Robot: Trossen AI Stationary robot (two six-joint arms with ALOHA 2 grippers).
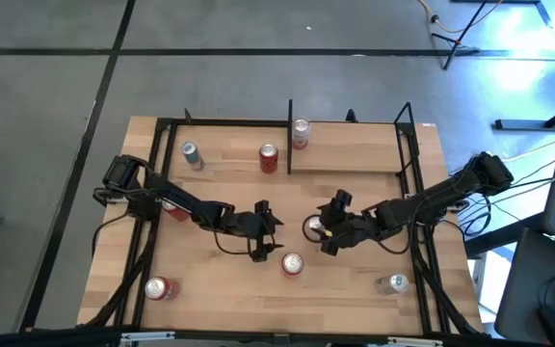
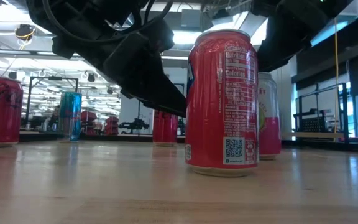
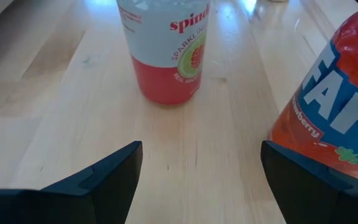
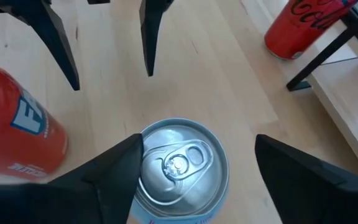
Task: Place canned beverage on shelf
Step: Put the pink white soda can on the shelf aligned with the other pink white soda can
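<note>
1. The right gripper sits low over the middle of the table, its fingers apart, one on each side of an upright pink-and-white can. The can's silver top shows between them. The fingers do not appear to press the can's sides yet, so I judge this the moment just ahead of a grasp, not a hold.

2. The left gripper hangs just across from it, fingers spread wide with only bare wood between them. The same pink-and-white can stands ahead of it, and a red Fanta can stands just beside one finger. This arm seems to be waiting, clear of the other arm's approach.

3. The Fanta can stands upright near both grippers, towards the front of the table, close enough that a careless swing could knock it.

4. The shelf runs along part of the far edge, with a thin black divider at its left end. One can already stands there, a silver-topped pinkish can beside the divider; a blue-grey can and a red can stand on the table top. The part on the right arm's side is mostly bare, probably where the chosen can is meant to go.

5. Two more cans stand well apart near the table's front corners.
</note>
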